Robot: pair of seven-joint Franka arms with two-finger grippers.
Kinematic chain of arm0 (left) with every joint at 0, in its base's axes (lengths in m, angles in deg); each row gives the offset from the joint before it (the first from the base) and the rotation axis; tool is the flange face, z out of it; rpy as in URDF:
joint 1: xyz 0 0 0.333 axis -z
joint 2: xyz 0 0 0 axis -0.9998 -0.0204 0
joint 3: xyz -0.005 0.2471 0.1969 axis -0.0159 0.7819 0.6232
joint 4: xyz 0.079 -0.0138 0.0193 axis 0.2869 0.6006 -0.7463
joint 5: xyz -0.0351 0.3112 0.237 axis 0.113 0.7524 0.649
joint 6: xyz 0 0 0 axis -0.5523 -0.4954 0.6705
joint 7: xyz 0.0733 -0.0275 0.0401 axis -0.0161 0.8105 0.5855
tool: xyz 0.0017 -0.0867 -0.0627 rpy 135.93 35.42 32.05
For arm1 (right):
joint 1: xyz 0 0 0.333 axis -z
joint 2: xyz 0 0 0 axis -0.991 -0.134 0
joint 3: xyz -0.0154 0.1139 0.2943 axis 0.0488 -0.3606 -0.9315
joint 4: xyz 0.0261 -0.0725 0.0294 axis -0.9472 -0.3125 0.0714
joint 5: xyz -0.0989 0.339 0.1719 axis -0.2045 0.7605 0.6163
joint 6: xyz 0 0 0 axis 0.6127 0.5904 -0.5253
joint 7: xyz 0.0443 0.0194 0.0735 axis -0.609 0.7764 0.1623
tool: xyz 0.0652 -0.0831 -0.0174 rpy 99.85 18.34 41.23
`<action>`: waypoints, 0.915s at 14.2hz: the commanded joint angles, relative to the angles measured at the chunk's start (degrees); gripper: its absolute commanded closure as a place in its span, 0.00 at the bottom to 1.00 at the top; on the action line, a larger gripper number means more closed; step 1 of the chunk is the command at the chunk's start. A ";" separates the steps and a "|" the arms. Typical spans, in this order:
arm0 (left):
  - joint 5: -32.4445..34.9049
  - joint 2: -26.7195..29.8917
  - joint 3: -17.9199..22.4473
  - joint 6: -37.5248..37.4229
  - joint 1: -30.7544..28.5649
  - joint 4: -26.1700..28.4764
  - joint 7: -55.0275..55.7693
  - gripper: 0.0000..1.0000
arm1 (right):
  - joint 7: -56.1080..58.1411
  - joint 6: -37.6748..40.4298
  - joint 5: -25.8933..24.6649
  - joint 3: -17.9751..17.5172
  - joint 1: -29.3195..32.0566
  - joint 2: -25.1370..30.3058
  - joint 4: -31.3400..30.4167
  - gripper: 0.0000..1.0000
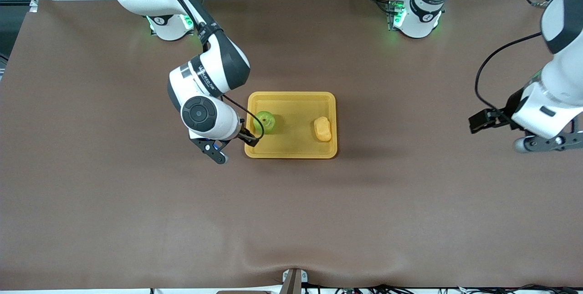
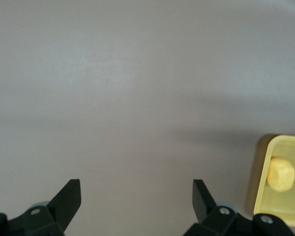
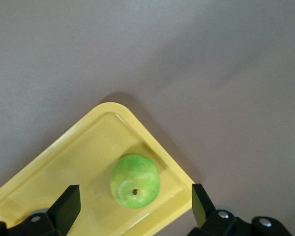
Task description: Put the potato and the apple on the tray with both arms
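Right end effector (image 3: 132, 209) hangs with fingers spread; left end effector (image 2: 136, 202) moves, fingers likewise spread wide.

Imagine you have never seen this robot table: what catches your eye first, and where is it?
The yellow-orange tray in mid-table stands out, with the green apple at its right-arm end and the potato at its left-arm end. The right gripper hangs open above the apple; the left gripper moves open over bare table.
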 commanded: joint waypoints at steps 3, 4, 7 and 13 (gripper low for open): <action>-0.88 5.45 -0.25 -5.47 -2.14 0.57 -3.72 0.00 | -0.07 3.52 -0.73 -0.48 5.87 4.56 0.45 0.00; -0.88 6.33 -0.25 -6.26 -2.05 0.57 -3.81 0.00 | -0.24 3.61 -0.81 -0.48 6.23 5.09 0.80 0.00; -0.88 8.88 -0.33 -8.72 -2.05 0.83 -5.21 0.00 | -0.42 6.15 -0.99 -0.84 7.28 5.27 4.48 0.00; -2.55 13.63 10.25 -9.70 6.35 3.90 -5.75 0.00 | 1.06 9.76 -4.60 -13.89 20.61 5.27 10.37 0.00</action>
